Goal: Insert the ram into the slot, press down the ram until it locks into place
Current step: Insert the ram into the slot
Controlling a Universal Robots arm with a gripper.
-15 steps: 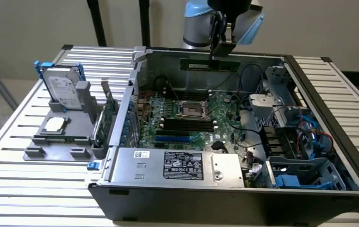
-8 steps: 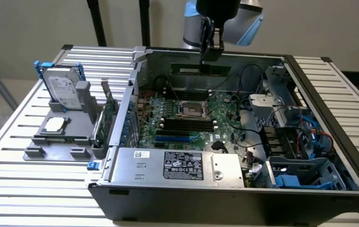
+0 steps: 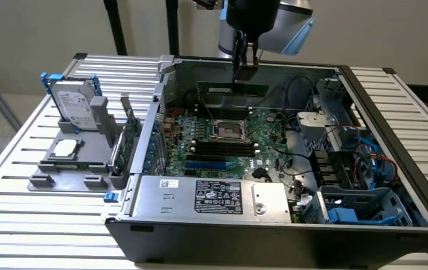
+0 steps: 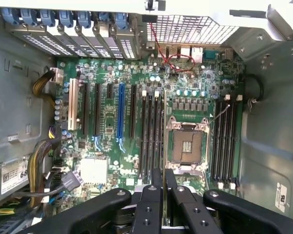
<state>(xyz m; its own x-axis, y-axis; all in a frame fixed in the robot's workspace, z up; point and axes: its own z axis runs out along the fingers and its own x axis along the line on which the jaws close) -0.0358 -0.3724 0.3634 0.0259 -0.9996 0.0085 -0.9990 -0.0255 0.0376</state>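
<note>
Closest in the exterior view sits a grey metal power supply box (image 3: 206, 197) with a black label. It is tucked into the front of an open dark-grey computer case (image 3: 274, 239), which rests on a ribbed aluminium table (image 3: 18, 225). Just behind the box a wide green motherboard (image 3: 263, 121) lies flat in the case. On it several long, narrow black plastic memory sockets run side by side. Any of them could be the slot (image 3: 222, 147); I cannot tell which is meant. A shorter blue socket (image 3: 210, 165) lies just on their near side, and a square silver processor socket (image 3: 225, 130) lies just beyond them.

Off to the exterior view's left, outside the case, a grey plastic tray (image 3: 67, 163) carries a silver hard drive (image 3: 75, 104) standing upright. Black cables (image 3: 289, 101) loop over the board toward the exterior view's right, apart from the sockets.

Farther back hangs the ram (image 3: 225, 89), a thin, long green circuit-board stick with dark patches along its face. It is level in the air above the far part of the board, touching no socket. In the wrist view the ram (image 4: 164, 131) shows edge-on as a thin line, parallel to the black sockets and just beside the processor socket (image 4: 188, 144).

A black two-fingered gripper (image 3: 244, 77) hangs from above, clenched on the stick's top edge. In the wrist view its fingers (image 4: 154, 200) sit close together, one on either side of the ram.
</note>
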